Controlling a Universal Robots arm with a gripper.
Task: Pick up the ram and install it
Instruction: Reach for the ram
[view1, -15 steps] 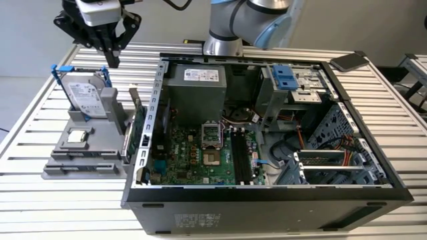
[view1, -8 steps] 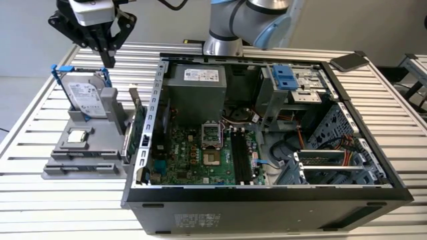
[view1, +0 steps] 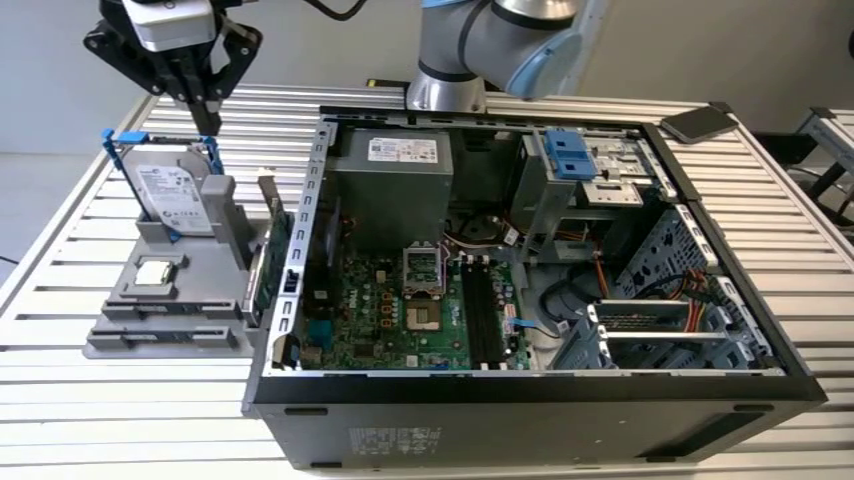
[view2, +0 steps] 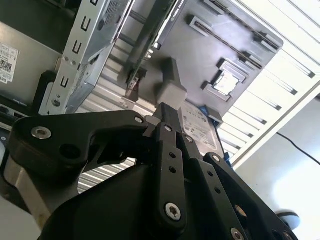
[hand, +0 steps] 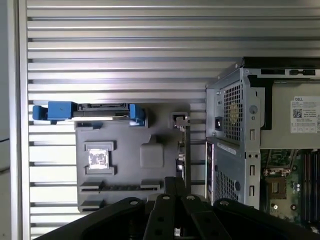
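My gripper (view1: 207, 122) hangs shut and holding nothing at the exterior view's upper left, above the back of a grey parts holder (view1: 200, 340). In the first wrist view a thin dark strip (hand: 120, 187) lies in the holder's long slot and looks like the ram seen on edge, just beyond my gripper (hand: 175, 181). I cannot make the ram out for certain. The black memory slots (view1: 481, 315) stand bare on the motherboard inside the open computer case (view1: 534, 385). The second wrist view has my gripper (view2: 167, 109) over the holder (view2: 200, 60).
A hard drive in a blue-handled caddy (view1: 174, 190) stands upright in the holder, with a silver processor chip (view1: 158, 270) in front of it. A green expansion card (view1: 274, 265) stands on edge between holder and case. The arm's base (view1: 447, 90) is behind the case.
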